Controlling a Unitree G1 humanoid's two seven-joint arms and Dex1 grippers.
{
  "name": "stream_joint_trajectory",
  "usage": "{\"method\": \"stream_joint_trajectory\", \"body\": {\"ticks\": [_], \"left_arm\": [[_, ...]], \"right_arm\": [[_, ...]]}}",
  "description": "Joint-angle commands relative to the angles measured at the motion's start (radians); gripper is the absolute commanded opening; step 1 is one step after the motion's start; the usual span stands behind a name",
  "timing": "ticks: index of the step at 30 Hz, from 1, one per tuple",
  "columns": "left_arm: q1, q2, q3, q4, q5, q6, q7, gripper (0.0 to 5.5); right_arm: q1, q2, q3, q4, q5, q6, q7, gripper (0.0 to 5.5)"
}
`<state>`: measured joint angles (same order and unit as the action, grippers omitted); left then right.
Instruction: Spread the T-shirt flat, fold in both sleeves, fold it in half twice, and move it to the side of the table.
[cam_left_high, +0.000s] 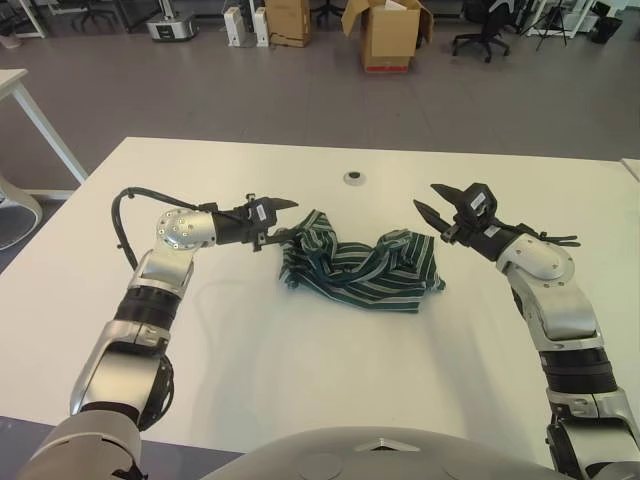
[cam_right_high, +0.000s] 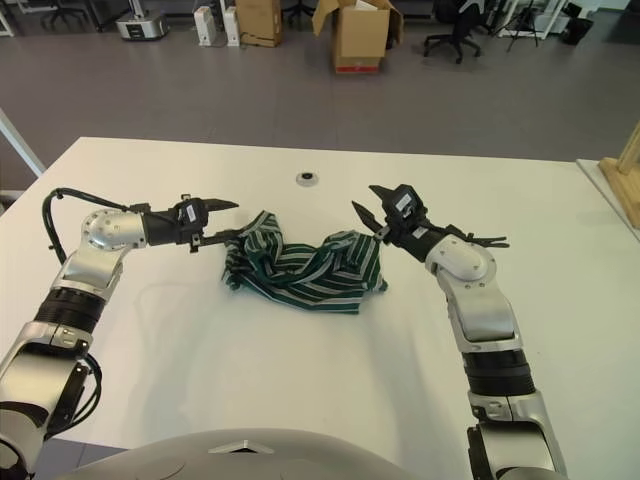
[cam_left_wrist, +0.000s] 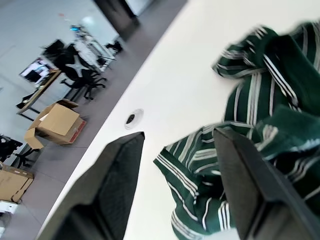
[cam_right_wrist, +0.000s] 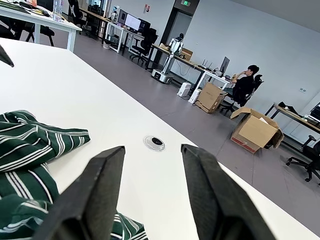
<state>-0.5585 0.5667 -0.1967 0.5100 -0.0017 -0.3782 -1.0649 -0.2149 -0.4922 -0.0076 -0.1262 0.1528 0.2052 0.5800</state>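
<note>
The T-shirt (cam_left_high: 360, 262) is soft, light and scrunched. The left gripper (cam_left_high: 283, 222), part open, maybe touches its edge. The right gripper (cam_left_high: 425, 197), part open too, hangs just beside it. Pinch the edges.

T-shirt (cam_left_high: 358, 262) bunched up, both sleeves lost in its folds; also cut off at the left wrist view's edge

Grey floor (cam_left_high: 200, 90) across upper frame. Open cardboard box (cam_left_high: 388, 35) top centre; black office chair (cam_left_high: 484, 30) right of it. White table (cam_left_high: 300, 380) across lower frame, round grommet (cam_left_high: 354, 178) just above centre.
</note>
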Motion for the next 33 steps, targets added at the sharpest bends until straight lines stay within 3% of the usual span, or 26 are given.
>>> {"method": "stream_joint_trajectory", "body": {"ticks": [1, 8, 13, 25, 29, 33], "left_arm": [[-0.064, 0.019, -0.05, 0.102, 0.079, -0.123, -0.017, 2.53], [-0.16, 0.01, -0.177, 0.309, 0.344, -0.454, 0.158, 2.53], [-0.194, -0.017, -0.211, 0.396, 0.384, -0.551, 0.226, 2.53], [-0.206, -0.103, -0.24, 0.453, 0.262, -0.631, 0.084, 0.76], [-0.2, -0.092, -0.25, 0.447, 0.27, -0.65, 0.061, 0.12], [-0.202, -0.096, -0.255, 0.445, 0.27, -0.656, 0.052, 0.03]], "right_arm": [[-0.012, 0.034, -0.021, -0.036, 0.021, 0.032, -0.042, 2.09], [-0.003, 0.069, -0.034, -0.062, 0.014, 0.039, -0.092, 2.09], [0.002, 0.071, -0.033, -0.06, 0.012, 0.036, -0.098, 2.09], [0.026, 0.064, -0.029, -0.05, 0.005, 0.026, -0.097, 2.13], [-0.059, -0.067, 0.055, 0.037, -0.024, -0.033, 0.118, 2.13], [-0.11, -0.153, 0.105, 0.093, -0.043, -0.076, 0.269, 2.13]]}}
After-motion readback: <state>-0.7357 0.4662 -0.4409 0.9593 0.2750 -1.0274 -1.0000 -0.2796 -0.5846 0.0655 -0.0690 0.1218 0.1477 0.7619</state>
